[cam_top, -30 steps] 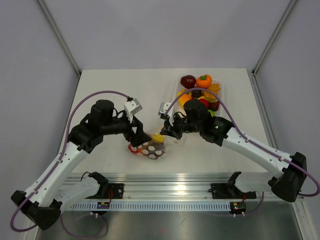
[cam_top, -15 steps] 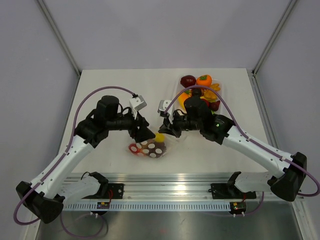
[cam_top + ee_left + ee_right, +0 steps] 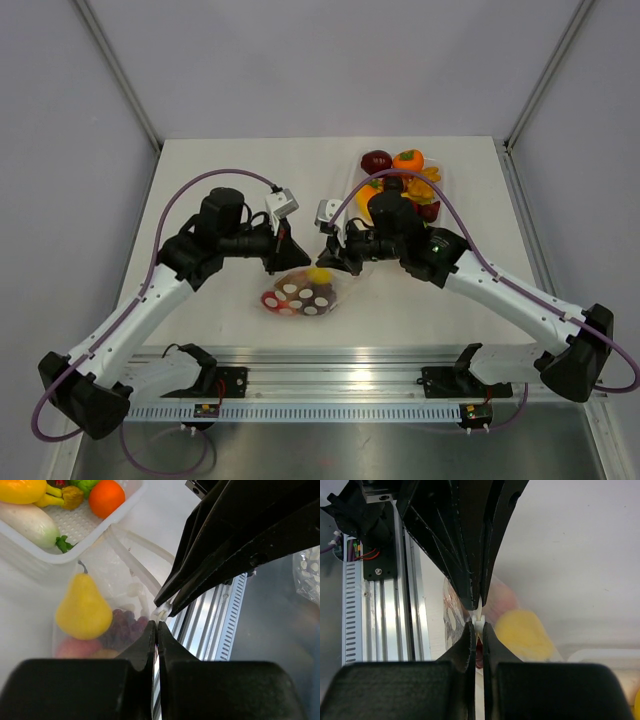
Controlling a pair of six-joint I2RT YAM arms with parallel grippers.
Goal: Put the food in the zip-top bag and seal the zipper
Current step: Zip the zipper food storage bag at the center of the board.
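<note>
The clear zip-top bag [image 3: 298, 293] lies between the two arms, holding a yellow pear [image 3: 82, 607], purple grapes [image 3: 122, 627] and other food. My left gripper [image 3: 297, 258] is shut on the bag's mouth edge, seen in the left wrist view [image 3: 156, 626]. Right against it, tip to tip, my right gripper [image 3: 323, 259] is shut on the white end of the zipper [image 3: 479, 616]. The same white piece [image 3: 165, 611] shows just past my left fingertips. More food sits in the white tray [image 3: 353, 186]: a dark red apple [image 3: 376, 162] and an orange fruit [image 3: 407, 161].
The tray [image 3: 30, 550] stands just beyond the bag, with an orange fruit [image 3: 105, 497] and a white radish [image 3: 27, 522] in it. An aluminium rail [image 3: 330, 365] runs along the table's near edge. Grey walls close in the table's sides and back.
My left gripper has moved right and toward the right gripper, and its jaws have closed on the bag's mouth edge. The right arm has held still.
</note>
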